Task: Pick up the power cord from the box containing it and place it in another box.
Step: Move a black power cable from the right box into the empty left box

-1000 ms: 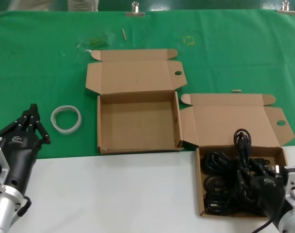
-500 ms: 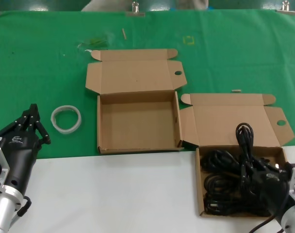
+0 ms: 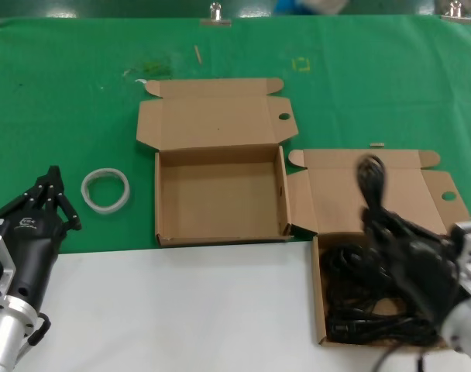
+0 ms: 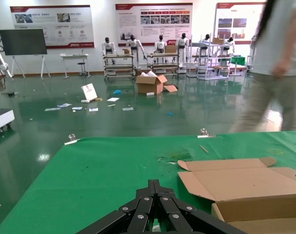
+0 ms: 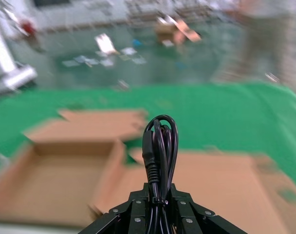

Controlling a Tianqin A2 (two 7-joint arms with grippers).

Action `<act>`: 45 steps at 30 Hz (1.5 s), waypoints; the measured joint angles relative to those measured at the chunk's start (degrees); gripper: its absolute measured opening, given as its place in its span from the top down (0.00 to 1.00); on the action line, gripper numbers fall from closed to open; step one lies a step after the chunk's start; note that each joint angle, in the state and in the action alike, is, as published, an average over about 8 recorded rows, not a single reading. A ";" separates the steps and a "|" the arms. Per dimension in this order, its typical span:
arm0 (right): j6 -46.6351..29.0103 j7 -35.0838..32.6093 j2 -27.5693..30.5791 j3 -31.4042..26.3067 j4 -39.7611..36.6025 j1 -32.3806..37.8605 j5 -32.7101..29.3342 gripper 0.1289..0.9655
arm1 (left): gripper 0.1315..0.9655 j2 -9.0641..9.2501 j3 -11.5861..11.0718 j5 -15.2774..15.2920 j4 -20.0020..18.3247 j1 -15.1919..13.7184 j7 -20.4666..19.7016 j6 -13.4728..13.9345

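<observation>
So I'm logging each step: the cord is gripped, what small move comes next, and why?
Probably carry it toward the robot's left. The right gripper is shut on the cord, raised above its box, while the empty box lies open on that side. The left gripper waits beside it.

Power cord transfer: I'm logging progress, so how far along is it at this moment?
Done: the right gripper has its fingers shut on the power cord, with its looped end sticking up above them.
In hand: the bundle is raised above the right box, where more black cables lie.
Left: carrying it to the empty left box and releasing it. The left gripper waits by the white ring.
</observation>
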 joint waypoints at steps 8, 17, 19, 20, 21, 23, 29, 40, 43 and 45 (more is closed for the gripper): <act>-2.78 -6.48 -7.05 -9.27 -4.78 14.12 -0.63 0.91 | 0.99 0.00 0.00 0.00 0.00 0.00 0.00 0.00; -9.05 -11.44 -20.07 -19.38 -27.59 31.48 -3.28 0.91 | 0.99 0.00 0.00 0.00 0.00 0.00 0.00 0.00; -10.81 -11.66 -22.62 -20.23 -32.97 33.98 -4.68 0.91 | 0.99 0.00 0.00 0.00 0.00 0.00 0.00 0.00; -11.75 -11.63 -23.77 -20.46 -35.52 35.00 -5.52 0.91 | 0.99 0.00 0.00 0.00 0.00 0.00 0.00 0.00; -12.69 -11.53 -24.84 -20.59 -37.88 35.86 -6.42 0.91 | 0.99 0.00 0.00 0.00 0.00 0.00 0.00 0.00; -14.43 -11.11 -26.51 -20.67 -41.82 37.15 -8.15 0.91 | 0.99 0.00 0.00 0.00 0.00 0.00 0.00 0.00; -17.90 -8.89 -28.76 -21.39 -48.68 39.28 -12.19 0.88 | 0.99 0.00 0.00 0.00 0.00 0.00 0.00 0.00; -18.01 -4.58 -25.35 -22.76 -44.40 39.17 -14.79 0.74 | 0.99 0.00 0.00 -0.01 0.00 0.00 0.00 0.00; -18.49 -3.38 -22.56 -19.09 -37.75 36.87 -15.05 0.70 | 0.99 0.00 0.00 -0.01 0.00 0.00 0.01 0.00; -19.66 -2.72 -20.49 -14.93 -32.50 34.41 -15.22 0.70 | 0.99 0.00 0.00 -0.01 0.00 0.00 0.01 0.00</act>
